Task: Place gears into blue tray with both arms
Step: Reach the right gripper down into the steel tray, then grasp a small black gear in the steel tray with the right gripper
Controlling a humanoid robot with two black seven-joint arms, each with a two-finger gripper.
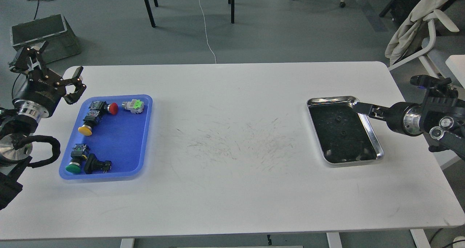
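Note:
Two tiny black gears (338,119) (342,133) lie on the dark bottom of a shiny steel tray (328,100) on the right side of the table. The blue tray (121,142) sits at the far left and holds several push-button switches. My left gripper (75,85) hangs open and holds nothing, just beyond the blue tray's far left corner. My right gripper (358,107) reaches in from the right and points left over the steel tray's right rim, a little right of the gears. It is seen side-on, so its fingers cannot be told apart.
Switches with red (112,108), yellow (84,130) and green (73,167) caps lie in the blue tray. The white table (232,190) shows scuff marks at its middle. A chair with a draped cloth (410,26) stands off the table's back right corner.

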